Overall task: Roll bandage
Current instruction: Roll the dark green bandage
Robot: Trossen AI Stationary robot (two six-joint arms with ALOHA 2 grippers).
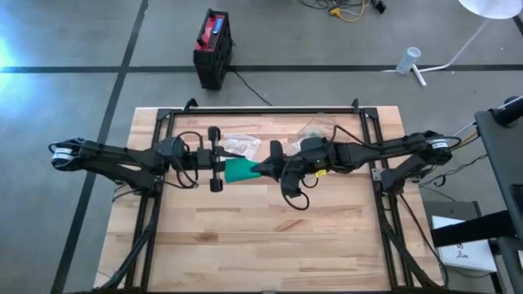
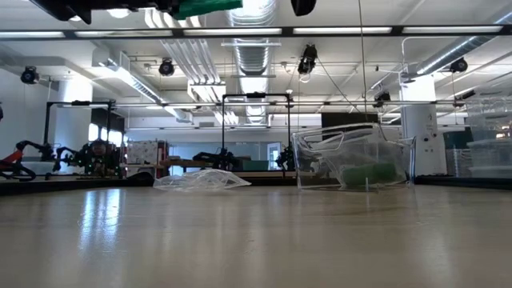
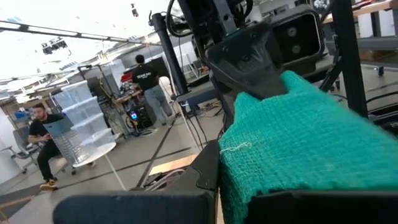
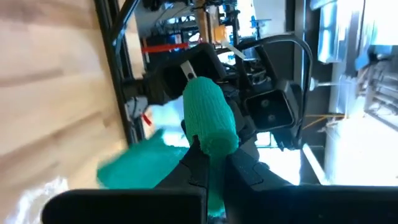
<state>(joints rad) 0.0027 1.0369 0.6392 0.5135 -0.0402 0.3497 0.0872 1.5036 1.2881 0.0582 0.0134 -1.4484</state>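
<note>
A green bandage [image 1: 241,170] hangs in the air over the middle of the table, stretched between my two grippers. In the right wrist view one end of it is wound into a short roll [image 4: 208,118], and a flat green stretch [image 4: 137,165] runs off beside it. My left gripper [image 1: 227,165] comes level from the table's left and is shut on the wide flat end. My right gripper [image 1: 260,169] comes level from the right and is shut on the rolled end. The low view shows only the bandage's underside [image 2: 204,6] at its top edge. My left gripper holds the bandage's wide flat end [image 3: 261,186], which comes out between its two fingers; the fingers themselves hide the exact spot. It points level from the table's left. The cloth spreads out ahead of it, clear of the table. My right gripper pinches the rolled end near its base [image 4: 211,146] between its two fingers [image 4: 189,168], level from the table's right. The roll sticks out past the fingertips toward the left gripper. It is lifted clear of the table.
A clear plastic box [image 1: 315,126] holding green rolls [image 2: 364,172] stands at the table's far side. A crumpled clear wrapper [image 1: 237,143] lies left of it. A black and red box [image 1: 214,45] sits on the floor beyond the table. The near half of the tabletop is bare wood [image 1: 261,245].
</note>
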